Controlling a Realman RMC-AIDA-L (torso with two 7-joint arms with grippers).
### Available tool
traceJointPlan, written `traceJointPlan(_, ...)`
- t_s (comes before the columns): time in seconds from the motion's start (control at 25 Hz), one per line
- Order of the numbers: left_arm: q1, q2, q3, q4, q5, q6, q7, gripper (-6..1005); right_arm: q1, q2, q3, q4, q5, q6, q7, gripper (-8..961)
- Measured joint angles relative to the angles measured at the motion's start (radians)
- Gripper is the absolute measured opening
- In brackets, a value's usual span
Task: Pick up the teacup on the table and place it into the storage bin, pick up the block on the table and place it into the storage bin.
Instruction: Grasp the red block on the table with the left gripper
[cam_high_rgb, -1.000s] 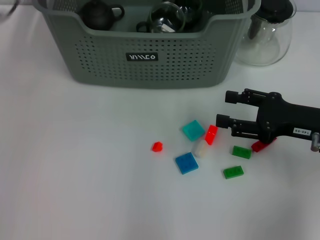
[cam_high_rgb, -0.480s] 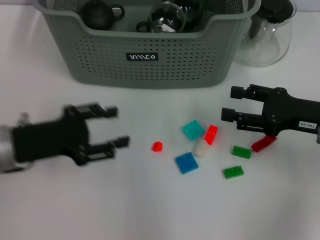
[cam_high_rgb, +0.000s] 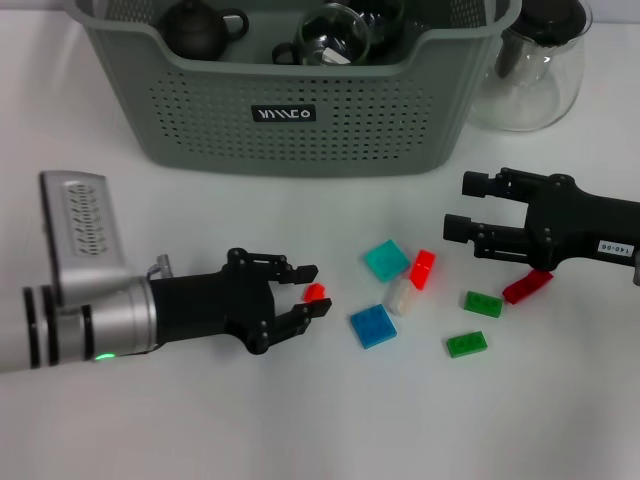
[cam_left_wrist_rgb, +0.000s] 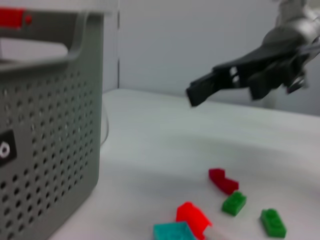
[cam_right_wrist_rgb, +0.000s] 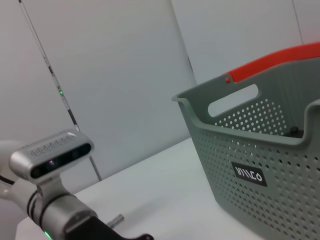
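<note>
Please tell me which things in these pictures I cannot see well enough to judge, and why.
- Bin contents: in the head view the top edge cuts off the dark teapot and glass cups; no count possible.
- Glass pot: its lid is cut off by the head view's top edge.
- Small red block: left gripper surrounds it; contact unclear.
- Red brick: partly under the right gripper.

The bin (cam_high_rgb: 290, 110) sits at the far side of the table (cam_high_rgb: 150, 420) with a teapot (cam_high_rgb: 200, 28) and glass cups (cam_high_rgb: 335, 35) inside, and a glass pot (cam_high_rgb: 530, 70) just off its right end. The blocks (cam_high_rgb: 400, 295) are scattered nearer, right of centre. The left gripper (cam_high_rgb: 312, 290) reaches in from the left with its fingers either side of the leftmost block (cam_high_rgb: 315, 293), while the right gripper (cam_high_rgb: 462, 208) hangs over the right edge of the pile.
</note>
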Motion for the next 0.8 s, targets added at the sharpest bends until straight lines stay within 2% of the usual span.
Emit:
traceJointPlan(0.12,-0.019,0.0,-0.007,-0.055,-0.003,-0.077,0.068,436,-0.002,0.001,0.0,0.001,0.0,0.0,0.0,794)
traceJointPlan(0.32,-0.024,-0.001,-0.01,-0.086,-0.016,-0.109,0.134,381,-0.005,0.001,0.0,0.005,0.0,0.0,0.0,794)
traceJointPlan(0.8,-0.002,0.003,-0.015,-0.048,-0.032,-0.142,0.141,381,-0.007,0.002,-0.002,0.006,0.0,0.0,0.0,795)
